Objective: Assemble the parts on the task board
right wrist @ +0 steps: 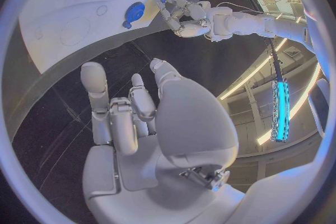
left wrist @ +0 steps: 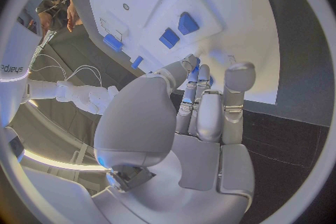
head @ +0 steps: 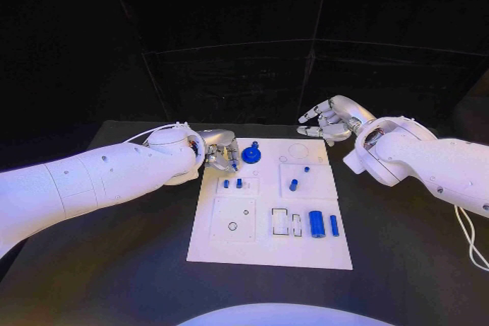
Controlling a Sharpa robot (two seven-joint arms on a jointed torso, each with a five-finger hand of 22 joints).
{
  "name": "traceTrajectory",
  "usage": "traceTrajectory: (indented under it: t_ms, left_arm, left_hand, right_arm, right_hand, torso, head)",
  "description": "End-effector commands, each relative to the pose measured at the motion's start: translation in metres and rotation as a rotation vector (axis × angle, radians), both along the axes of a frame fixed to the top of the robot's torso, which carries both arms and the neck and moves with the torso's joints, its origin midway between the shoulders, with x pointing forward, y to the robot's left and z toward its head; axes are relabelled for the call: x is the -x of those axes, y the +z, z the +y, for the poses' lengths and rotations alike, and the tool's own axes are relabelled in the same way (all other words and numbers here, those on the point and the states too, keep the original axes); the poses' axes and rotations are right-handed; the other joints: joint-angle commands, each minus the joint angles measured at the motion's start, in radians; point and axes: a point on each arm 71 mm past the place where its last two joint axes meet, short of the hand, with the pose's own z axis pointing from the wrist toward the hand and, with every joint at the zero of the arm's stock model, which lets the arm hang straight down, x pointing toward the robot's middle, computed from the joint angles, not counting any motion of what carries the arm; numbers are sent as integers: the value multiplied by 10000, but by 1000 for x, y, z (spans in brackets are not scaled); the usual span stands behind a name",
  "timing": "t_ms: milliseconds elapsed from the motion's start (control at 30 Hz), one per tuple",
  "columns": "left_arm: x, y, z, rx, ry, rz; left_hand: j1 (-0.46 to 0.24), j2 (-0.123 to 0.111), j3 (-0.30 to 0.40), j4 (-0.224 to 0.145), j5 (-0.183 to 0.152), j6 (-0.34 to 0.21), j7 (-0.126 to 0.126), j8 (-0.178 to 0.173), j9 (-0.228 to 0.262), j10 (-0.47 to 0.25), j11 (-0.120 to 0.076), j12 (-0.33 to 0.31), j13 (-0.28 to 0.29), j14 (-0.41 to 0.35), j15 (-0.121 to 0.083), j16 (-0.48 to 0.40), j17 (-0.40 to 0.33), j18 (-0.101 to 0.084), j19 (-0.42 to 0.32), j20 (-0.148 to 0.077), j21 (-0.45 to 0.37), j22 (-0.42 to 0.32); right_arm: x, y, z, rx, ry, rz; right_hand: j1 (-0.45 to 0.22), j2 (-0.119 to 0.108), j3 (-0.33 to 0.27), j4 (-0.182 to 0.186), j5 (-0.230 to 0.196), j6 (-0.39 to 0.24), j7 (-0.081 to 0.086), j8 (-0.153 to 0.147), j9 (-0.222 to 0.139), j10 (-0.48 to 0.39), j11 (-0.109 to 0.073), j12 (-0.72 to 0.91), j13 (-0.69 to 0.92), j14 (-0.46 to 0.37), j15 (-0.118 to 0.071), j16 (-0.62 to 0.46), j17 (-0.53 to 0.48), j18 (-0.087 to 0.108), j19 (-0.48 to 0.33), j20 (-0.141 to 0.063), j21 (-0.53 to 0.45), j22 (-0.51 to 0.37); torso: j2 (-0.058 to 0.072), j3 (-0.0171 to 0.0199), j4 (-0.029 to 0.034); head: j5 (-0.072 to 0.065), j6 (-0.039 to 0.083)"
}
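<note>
The task board (head: 270, 252) lies in the middle of the black table (head: 408, 269), its long axis running away from the robot, its far short edge between the two hands. On its near right part two blue cylinders lie flat side by side, the thicker one (head: 317, 223) just beside the thinner one (head: 334, 225), both with long axes parallel to the board's long edge. A round blue disc part (head: 251, 154) sits near the far left corner, with a small stem pointing toward the far edge. Two small blue pegs (head: 232, 184) stand in the left middle block, and another blue peg (head: 293, 185) stands in the right middle panel, with a smaller one (head: 306, 170) just beyond it.

The left hand (head: 216, 155) is at the board's far left edge, beside the disc part. In the left wrist view its fingers (left wrist: 210, 106) reach close together toward the board, fingertips at or just over its edge; they grip a small blue peg between the tips.

The right hand (head: 331, 121) hovers beyond the board's far right corner, over bare table, fingers loosely spread and holding nothing; the right wrist view shows the palm (right wrist: 150, 123) clear of the board.

Open table runs along both long sides of the board.
</note>
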Motion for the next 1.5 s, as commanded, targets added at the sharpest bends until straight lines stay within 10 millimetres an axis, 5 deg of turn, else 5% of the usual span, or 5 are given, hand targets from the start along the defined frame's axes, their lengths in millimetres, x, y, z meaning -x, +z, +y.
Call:
traceTrajectory:
  t_ms: [33,700,867,967,1500]
  left_arm:
    - [-1,-1,-1,-74,47,155]
    - [-3,-6,-4,-354,-40,558]
    - [-3,-7,-5,-387,-74,619]
    - [-3,-7,-6,-385,-83,620]
    - [-3,-5,-9,-249,-48,420]
  left_hand:
    - [-107,-23,4,60,-17,63,-5,-45,-8,73,23,-55,14,80,-28,-25,-9,-137,42,4,34,10]
    - [-129,-33,-1,67,-19,59,-5,-61,-12,71,26,-79,14,62,-25,-59,-86,-135,31,7,11,-8]
    - [-126,-22,7,67,-18,63,-9,-65,-12,75,23,-87,15,57,-24,-68,-105,-136,28,8,10,-6]
    - [-126,-22,7,67,-18,63,-9,-65,-12,75,23,-87,15,57,-24,-68,-105,-136,28,8,10,-6]
    - [-122,-11,16,66,-18,70,-9,-70,-11,85,20,-97,17,57,-24,-63,-92,-144,38,9,45,33]
  right_arm:
    - [0,1,1,-2,83,-26]
    - [0,1,2,-6,86,-27]
    - [0,1,2,6,94,0]
    - [0,1,2,9,101,8]
    - [0,1,3,13,115,17]
  right_hand:
    - [13,-33,51,-11,47,11,32,69,-11,-5,50,-16,2,1075,58,63,2635,91,29,59,4,-12]
    - [10,-36,66,-11,51,13,29,71,-11,-2,49,-9,7,1075,57,63,2635,92,26,56,7,-21]
    - [-11,-44,85,19,54,21,-71,61,-9,-1,-58,-22,-3,815,-132,-682,1769,81,41,-97,-7,-35]
    - [5,-11,103,4,69,17,-17,68,-10,2,43,-19,3,1075,47,63,2635,91,39,26,-4,-34]
    - [-15,-49,96,12,56,12,-11,66,-10,-5,-4,-14,3,1075,-15,63,2635,81,20,-2,-3,-57]
  torso:
    - [3,-2,-10]
    - [-1,-3,0]
    - [-2,-10,-1]
    - [-3,-13,1]
    - [-4,-5,5]
  head:
    - [0,-3]
    - [-20,-80]
    - [-26,-83]
    - [-22,-88]
    - [-30,-105]
